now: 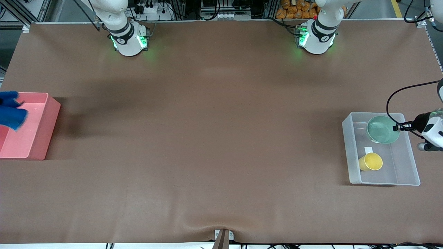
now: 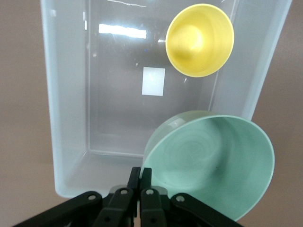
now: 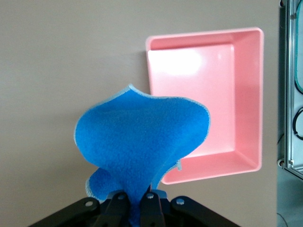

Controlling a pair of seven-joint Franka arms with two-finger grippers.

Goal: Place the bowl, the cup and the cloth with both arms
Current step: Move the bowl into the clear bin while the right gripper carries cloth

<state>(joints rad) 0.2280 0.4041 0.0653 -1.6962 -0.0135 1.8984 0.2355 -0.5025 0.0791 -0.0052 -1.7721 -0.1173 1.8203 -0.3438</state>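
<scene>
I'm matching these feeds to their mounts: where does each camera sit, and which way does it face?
Front view: high across the table, facing both arm bases; shows the clear bin, the pink tray and the left pincer.
Left wrist view: on the left wrist, over the clear bin; its pincer grips the bowl above the cup.
Right wrist view: on the right wrist, over the pink tray; its pincer holds the cloth.
All share the brown table.
</scene>
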